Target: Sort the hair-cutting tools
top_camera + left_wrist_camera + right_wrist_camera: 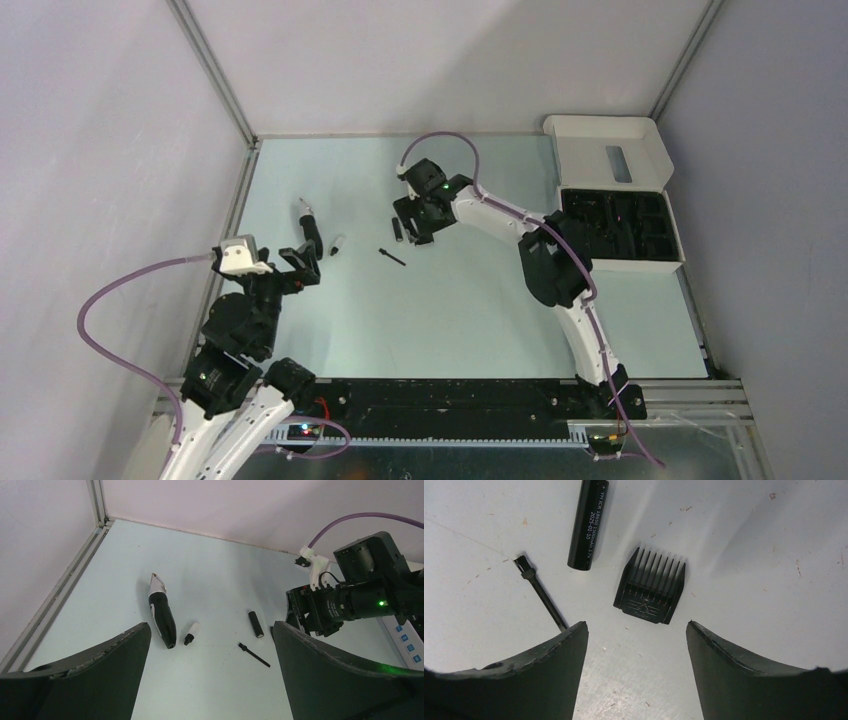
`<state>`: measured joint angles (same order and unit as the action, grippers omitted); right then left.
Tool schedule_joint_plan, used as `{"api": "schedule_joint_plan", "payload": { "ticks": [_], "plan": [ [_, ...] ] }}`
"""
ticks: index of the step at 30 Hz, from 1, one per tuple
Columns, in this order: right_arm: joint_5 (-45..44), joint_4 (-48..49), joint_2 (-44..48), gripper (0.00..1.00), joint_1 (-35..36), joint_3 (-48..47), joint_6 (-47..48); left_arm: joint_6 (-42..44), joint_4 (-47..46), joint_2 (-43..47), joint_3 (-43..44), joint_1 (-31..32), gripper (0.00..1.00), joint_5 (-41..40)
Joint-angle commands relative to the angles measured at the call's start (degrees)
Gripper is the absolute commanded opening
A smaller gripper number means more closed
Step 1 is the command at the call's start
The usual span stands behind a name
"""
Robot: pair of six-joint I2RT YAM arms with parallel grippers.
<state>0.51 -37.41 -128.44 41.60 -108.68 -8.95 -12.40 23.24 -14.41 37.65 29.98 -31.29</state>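
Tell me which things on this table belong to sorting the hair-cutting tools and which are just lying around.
Part of the job: trimmer body, small black-capped white piece, black cylinder, thin stick, comb attachment.

Also part of the job: open white box with black insert, at the table's right side.

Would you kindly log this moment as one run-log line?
left end effector open, near trimmer | right end effector open over comb attachment | battery, brush beside it
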Motion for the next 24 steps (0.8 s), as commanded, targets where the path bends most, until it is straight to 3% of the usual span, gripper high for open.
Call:
{"api": "schedule_joint_plan", "payload": {
  "ticks": [1,13,24],
  "plan": [
    [-6.8,1.0,-1.9,0.78,2.1,-2.9,0.7,1.2,-2.2,-0.9,0.8,-0.3,1.00,0.2],
    [-15.4,-0.6,-5.1,0.79,2.0,-3.5,-0.6,1.3,-2.2,-1.1,0.7,-0.3,1.00,0.4],
    [-23.5,-1.0,0.8,0.79,-6.0,5.4,-8.4,1.4,-2.2,-1.0,0.8,-0.3,1.00,0.4]
  ]
}}
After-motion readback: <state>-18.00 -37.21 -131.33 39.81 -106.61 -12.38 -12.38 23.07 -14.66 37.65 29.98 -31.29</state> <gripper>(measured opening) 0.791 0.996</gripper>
